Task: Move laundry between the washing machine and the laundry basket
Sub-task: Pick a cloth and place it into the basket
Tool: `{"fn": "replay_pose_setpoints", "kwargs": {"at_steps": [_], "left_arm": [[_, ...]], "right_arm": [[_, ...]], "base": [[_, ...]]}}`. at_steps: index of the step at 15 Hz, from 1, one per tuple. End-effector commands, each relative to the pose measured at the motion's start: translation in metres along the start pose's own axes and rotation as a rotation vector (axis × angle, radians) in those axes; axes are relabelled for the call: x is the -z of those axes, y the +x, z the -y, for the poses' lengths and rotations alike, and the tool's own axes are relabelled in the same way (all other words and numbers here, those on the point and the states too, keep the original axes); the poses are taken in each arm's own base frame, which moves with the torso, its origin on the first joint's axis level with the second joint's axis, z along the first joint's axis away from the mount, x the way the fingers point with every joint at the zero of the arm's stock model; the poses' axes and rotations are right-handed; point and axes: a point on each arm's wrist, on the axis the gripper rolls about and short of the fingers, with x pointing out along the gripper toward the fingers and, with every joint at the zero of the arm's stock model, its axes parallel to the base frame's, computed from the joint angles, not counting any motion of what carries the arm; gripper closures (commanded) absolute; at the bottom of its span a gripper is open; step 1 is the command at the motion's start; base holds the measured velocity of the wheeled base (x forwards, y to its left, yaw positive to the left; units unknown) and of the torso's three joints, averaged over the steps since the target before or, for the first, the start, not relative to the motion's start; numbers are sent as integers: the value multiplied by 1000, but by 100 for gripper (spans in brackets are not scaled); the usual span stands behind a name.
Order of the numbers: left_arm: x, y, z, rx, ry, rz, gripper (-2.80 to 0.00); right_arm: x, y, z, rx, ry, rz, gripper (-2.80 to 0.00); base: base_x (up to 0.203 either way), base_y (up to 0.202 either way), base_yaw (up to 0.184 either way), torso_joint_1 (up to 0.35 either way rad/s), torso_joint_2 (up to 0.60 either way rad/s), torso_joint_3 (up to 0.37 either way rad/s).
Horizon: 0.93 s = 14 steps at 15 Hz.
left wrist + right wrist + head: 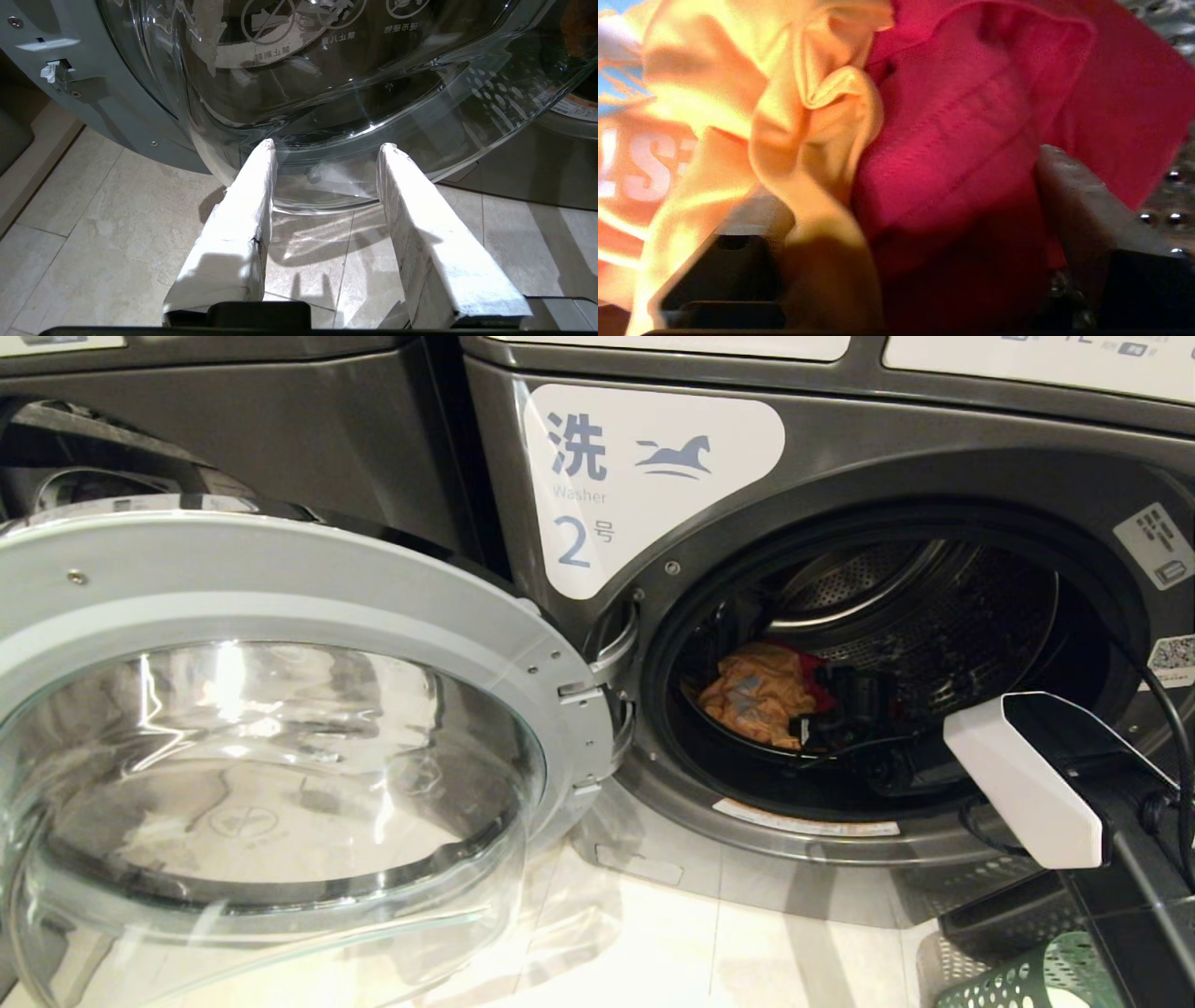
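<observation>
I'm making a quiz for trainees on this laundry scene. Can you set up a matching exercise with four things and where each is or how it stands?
Things:
1. washer door
2. orange garment
3. green basket
4. right gripper

States:
A. on the floor, lower right of the washer
B. swung open
C. lying in the drum
D. open, reaching into the drum at the clothes

Pairs: 1-B, 2-C, 3-A, 4-D

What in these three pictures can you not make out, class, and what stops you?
- Head view: the right pincer deep in the drum is dark; its fingers are unclear.
- Head view: the green basket is cut off by the edge.
- Right wrist view: the orange garment and red garment fill the frame, hiding whether the cloth is gripped yet.
- Left wrist view: the door glass glares, blurring what lies behind.
</observation>
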Motion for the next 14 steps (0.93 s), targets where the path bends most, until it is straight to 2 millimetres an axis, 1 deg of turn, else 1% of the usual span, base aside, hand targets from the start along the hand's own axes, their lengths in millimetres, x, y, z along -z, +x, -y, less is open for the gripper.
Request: {"fn": "replay_pose_setpoints", "kwargs": {"at_steps": [1,7,14], "left_arm": [[0,0,0,0,-1,-3,0],[0,0,0,0,-1,-3,0],[0,0,0,0,-1,-3,0]], "right_arm": [[0,1,3,7,0,0,0],[-2,0,5,10,-1,-9,0],[-46,-19,6,3,39,77,0]], "base": [[0,0,0,0,0,0],[0,0,0,0,0,0],[0,0,0,0,0,0]]}}
